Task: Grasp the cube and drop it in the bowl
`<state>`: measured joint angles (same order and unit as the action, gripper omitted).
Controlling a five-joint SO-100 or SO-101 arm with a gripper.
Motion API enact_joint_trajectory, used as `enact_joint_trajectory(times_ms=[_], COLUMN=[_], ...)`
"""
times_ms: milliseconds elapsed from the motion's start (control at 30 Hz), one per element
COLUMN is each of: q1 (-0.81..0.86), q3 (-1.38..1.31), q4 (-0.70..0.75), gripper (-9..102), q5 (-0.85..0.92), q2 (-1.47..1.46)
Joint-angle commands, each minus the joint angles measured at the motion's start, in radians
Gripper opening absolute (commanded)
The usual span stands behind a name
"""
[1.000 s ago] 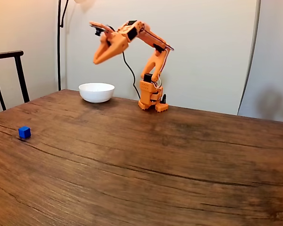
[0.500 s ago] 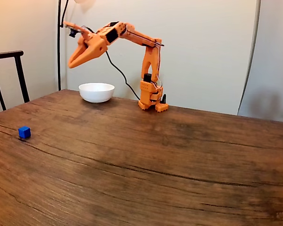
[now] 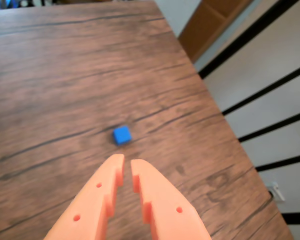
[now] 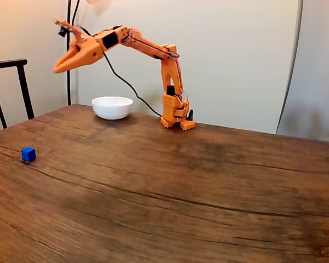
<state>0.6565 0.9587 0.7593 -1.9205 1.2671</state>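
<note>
1. High above the table's far left part in the fixed view, the gripper hangs in the air at about ten o'clock from the arm's base, its tip pointing down and to the left.
2. At six o'clock in the wrist view, the gripper shows two orange fingers with only a thin slit between their tips; the jaws are nearly closed and hold nothing.
3. Just beyond those tips, at twelve o'clock from them in the wrist view, lies the cube, small and bright blue, flat on the wood and apart from the fingers.
4. Seen from the fixed view, the cube sits near the table's left edge, well apart from the gripper overhead and at about eight o'clock from the bowl.
5. Farther back on the table stands the bowl, white and round, just to the left of the arm's base; its inside cannot be seen from this low angle, so what it holds cannot be told.
6. Underneath everything is the table, dark brown wood with long grain lines.
7. At nine o'clock in the fixed view, a dark chair back stands beside the table; the wrist view shows black rails past the table's edge at three o'clock.
</note>
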Motion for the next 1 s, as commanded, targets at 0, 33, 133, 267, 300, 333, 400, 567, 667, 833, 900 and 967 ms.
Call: enact_joint_trajectory(times_ms=[0,33,133,267,300,333,400,567,667,833,900,967], q1=[0.015,0.02,0.031,0.04,0.041,0.044,0.046,0.037,0.035,0.034,0.034,0.023], q3=[-0.121,-0.143,-0.201,-0.301,-0.331,-0.362,-0.419,-0.515,-0.565,-0.641,-0.664,-0.683], q4=[0.018,0.018,0.005,0.003,0.003,0.002,-0.017,-0.095,-0.097,-0.097,-0.097,-0.097], gripper=[0,0,1,1,1,1,1,9,18,25,28,33], q5=[-0.009,-0.009,-0.009,-0.009,-0.011,-0.012,-0.012,-0.014,-0.012,-0.012,-0.011,-0.011], q2=[-0.032,-0.049,-0.103,-0.198,-0.229,-0.259,-0.327,-0.491,-0.56,-0.641,-0.672,-0.699])
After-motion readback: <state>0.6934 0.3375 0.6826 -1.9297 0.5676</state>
